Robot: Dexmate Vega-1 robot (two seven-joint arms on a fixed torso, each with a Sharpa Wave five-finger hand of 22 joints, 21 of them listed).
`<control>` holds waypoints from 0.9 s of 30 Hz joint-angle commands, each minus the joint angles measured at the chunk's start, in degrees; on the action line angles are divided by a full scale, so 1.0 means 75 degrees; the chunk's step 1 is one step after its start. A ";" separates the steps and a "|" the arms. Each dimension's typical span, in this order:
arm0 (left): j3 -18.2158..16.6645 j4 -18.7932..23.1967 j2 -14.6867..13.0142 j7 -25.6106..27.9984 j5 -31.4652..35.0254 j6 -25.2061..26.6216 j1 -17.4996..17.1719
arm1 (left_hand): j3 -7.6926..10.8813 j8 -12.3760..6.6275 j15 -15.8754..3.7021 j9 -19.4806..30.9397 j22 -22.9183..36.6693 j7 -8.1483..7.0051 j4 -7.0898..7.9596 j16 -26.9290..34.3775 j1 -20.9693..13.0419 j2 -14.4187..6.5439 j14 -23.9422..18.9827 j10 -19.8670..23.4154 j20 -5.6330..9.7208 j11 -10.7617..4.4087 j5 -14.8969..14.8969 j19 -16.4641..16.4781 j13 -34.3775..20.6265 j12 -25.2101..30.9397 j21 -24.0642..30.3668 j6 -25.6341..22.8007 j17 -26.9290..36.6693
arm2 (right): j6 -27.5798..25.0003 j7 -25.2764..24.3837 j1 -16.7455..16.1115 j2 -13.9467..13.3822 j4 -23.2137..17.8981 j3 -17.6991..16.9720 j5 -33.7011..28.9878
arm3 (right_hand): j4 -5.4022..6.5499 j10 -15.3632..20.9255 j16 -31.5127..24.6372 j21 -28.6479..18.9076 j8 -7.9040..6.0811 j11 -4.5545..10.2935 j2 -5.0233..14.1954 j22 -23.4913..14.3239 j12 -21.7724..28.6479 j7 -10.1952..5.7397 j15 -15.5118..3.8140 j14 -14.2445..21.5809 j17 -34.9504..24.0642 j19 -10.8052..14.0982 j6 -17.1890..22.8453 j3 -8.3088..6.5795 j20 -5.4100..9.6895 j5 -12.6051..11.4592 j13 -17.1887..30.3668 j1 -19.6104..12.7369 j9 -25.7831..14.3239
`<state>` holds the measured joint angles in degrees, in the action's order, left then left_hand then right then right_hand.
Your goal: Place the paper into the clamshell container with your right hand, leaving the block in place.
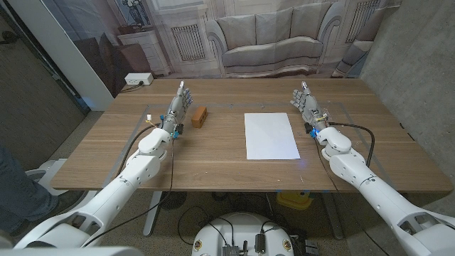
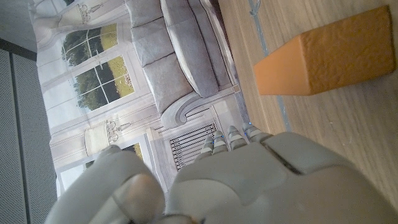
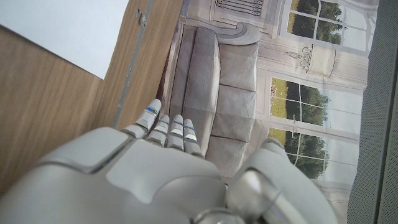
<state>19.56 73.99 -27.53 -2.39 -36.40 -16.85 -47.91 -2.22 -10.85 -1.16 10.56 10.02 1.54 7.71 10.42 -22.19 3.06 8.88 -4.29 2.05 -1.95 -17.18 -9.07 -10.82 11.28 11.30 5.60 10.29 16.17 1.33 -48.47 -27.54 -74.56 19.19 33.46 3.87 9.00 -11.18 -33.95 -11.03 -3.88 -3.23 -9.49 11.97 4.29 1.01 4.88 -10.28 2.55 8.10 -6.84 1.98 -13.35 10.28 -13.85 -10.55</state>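
Paper first: in the head view the white rectangular paper sheet (image 1: 271,135) lies flat mid-table, untouched, just beside the right hand (image 1: 307,104), which is released, fingers apart, holding nothing; sliding the sheet to an edge should ease pinching. No clamshell container is visible. Left wrist view: the orange rectangular block (image 2: 328,53) stays near the released left hand (image 2: 249,180).
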 commanded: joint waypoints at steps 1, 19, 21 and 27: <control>-0.0496 0.0200 0.0311 -0.0217 0.0519 0.0154 -0.0012 | -0.0002 -0.0070 0.0020 0.0028 0.0038 0.0043 0.0029 0.0058 -0.0077 0.0007 0.0046 -0.0054 0.0572 0.0044 -0.0060 -0.0076 -0.0023 0.0044 0.0035 0.0012 0.0006 | -0.0112 0.0511 -0.0085 0.0844 0.0170 -0.0914 -0.1284 | -0.0010 0.0084 -0.0026 -0.0041 -0.0051 0.0018 0.0014 -0.0030 0.0031 -0.0021 0.0004 0.0125 -0.0019 0.0092 0.0079 -0.0047 0.0329 -0.0055 0.0015 -0.0040 -0.0015; -0.0882 -0.0240 0.0712 -0.0385 0.1187 0.0396 0.0113 | -0.0005 -0.0138 0.0085 0.0022 0.0037 0.0092 -0.0039 0.0113 -0.0189 -0.0114 -0.0225 0.0227 0.0412 0.0103 -0.0130 0.0169 -0.0010 0.0142 0.0108 -0.0226 0.0004 | -0.0248 0.0299 -0.0703 0.1156 -0.0665 -0.1467 -0.2178 | -0.0024 0.0133 -0.0043 0.0022 -0.0061 0.0039 0.0060 -0.0034 0.0037 -0.0033 -0.0013 0.0211 -0.0024 0.0192 0.0142 -0.0046 0.0331 -0.0061 0.0016 -0.0066 -0.0017; -0.0918 -0.0233 0.0743 -0.0416 0.1216 0.0378 0.0101 | -0.0006 -0.0137 0.0086 0.0022 0.0037 0.0093 -0.0041 0.0112 -0.0192 -0.0117 -0.0226 0.0234 0.0410 0.0113 -0.0131 0.0171 -0.0009 0.0143 0.0108 -0.0227 0.0004 | -0.0259 0.0322 -0.0733 0.1144 -0.0739 -0.1476 -0.2211 | -0.0026 0.0133 -0.0043 0.0027 -0.0062 0.0039 0.0064 -0.0035 0.0037 -0.0035 -0.0015 0.0215 -0.0024 0.0196 0.0147 -0.0047 0.0331 -0.0061 0.0016 -0.0069 -0.0018; -0.0999 -0.0234 0.0795 -0.0508 0.1270 0.0422 0.0100 | -0.0009 -0.0135 0.0080 0.0022 0.0037 0.0093 -0.0050 0.0103 -0.0208 -0.0132 -0.0228 0.0228 0.0391 0.0083 -0.0140 0.0171 -0.0008 0.0136 0.0102 -0.0239 0.0005 | -0.0265 0.0317 -0.0787 0.1137 -0.0911 -0.1467 -0.2330 | -0.0033 0.0173 -0.0048 0.0044 -0.0063 0.0049 0.0076 -0.0036 0.0048 -0.0044 -0.0056 0.0245 -0.0025 0.0238 0.0163 -0.0047 0.0339 -0.0061 0.0017 -0.0081 -0.0019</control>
<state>13.55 72.81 -22.81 -5.02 -28.57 -14.07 -47.24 -2.39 -11.74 -0.62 10.55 10.01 2.14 7.52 10.87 -23.42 2.11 7.30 -2.69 2.26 -1.02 -17.80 -8.01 -10.81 12.14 11.75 3.93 10.12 14.35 3.84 -52.89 -19.49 -78.54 9.17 18.63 3.87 9.61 -11.17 -33.67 -11.16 -3.68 -2.84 -9.48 11.96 3.78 0.90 6.22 -10.27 3.94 8.82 -6.83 2.03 -13.73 10.27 -14.23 -10.54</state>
